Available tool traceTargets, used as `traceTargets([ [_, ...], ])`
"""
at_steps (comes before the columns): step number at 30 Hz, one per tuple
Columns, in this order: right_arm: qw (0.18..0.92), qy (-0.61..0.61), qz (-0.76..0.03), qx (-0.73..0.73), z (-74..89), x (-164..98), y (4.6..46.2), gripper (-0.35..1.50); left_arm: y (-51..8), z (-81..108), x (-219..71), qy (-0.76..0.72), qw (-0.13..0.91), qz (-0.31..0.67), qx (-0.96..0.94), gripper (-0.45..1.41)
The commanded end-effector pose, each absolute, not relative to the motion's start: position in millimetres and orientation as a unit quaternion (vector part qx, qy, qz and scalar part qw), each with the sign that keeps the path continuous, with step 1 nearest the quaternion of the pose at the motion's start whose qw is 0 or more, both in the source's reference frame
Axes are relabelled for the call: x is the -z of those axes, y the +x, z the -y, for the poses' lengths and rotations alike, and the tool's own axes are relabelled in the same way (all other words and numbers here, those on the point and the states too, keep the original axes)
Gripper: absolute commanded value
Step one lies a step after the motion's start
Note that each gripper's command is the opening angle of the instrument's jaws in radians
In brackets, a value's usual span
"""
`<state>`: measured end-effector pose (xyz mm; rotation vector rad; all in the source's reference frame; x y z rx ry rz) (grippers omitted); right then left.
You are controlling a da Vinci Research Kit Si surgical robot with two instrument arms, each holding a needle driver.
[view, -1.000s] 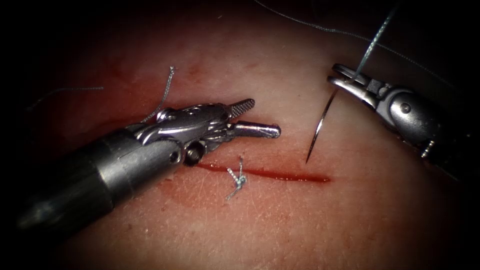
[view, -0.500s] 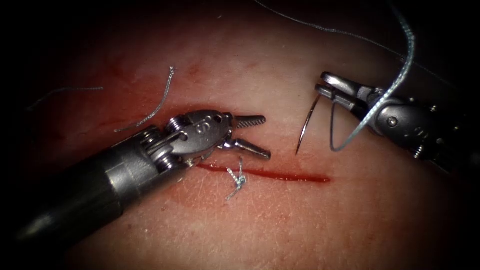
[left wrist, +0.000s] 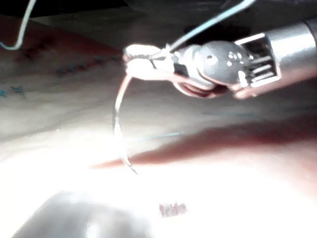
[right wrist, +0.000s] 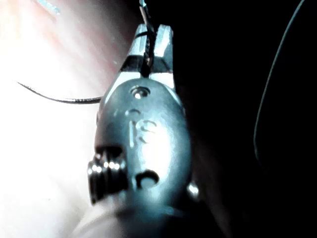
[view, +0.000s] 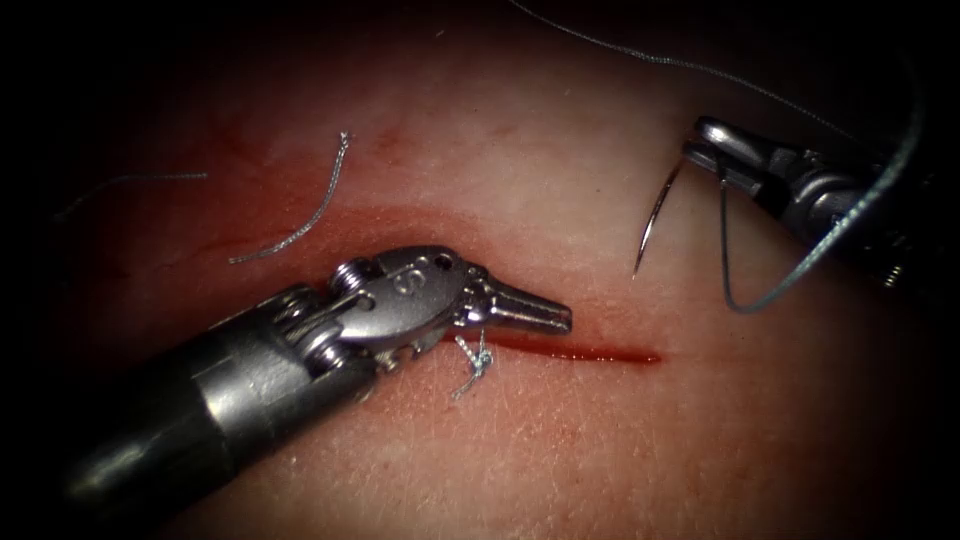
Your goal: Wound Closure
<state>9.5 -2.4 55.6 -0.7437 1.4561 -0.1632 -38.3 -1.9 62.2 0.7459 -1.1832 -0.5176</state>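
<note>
Above the tissue (view: 560,440), right tool (view: 712,148) clamping needle (view: 655,215).

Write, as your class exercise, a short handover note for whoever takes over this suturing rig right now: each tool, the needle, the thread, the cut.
Right tool: jaws shut on the needle near its thread end; tip hangs free above the tissue, not in it.
Left tool: jaws shut, holding nothing, over the cut.
Thread loops from the needle past the right tool.
Done: one knotted stitch across the cut; a cut thread end lies upper left.
Left: the cut right of that stitch is open.
</note>
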Motion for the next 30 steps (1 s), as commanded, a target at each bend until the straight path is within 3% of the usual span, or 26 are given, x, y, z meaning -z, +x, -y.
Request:
traceTargets([
  [1,0.679,-0.338,-0.647,0.074,1.3,-54.7,10.0,-0.35,-39.4,2.1,-62.1,0.316,0.76,0.515,0.241,-0.45],
  [7,0.684,-0.342,-0.64,0.073,2.4,-54.7,12.7,-0.35,-40.3,6.9,-68.5,0.239,0.89,0.344,0.178,-0.45],
  [19,0.725,-0.329,-0.575,0.19,4.4,-56.0,14.6,-0.35,-40.5,6.7,-68.8,0.227,0.897,0.338,0.172,-0.45],
  [30,0.725,-0.325,-0.572,0.201,5.1,-57.4,15.7,-0.35,-40.4,6.6,-68.7,0.23,0.896,0.337,0.179,-0.45],
])
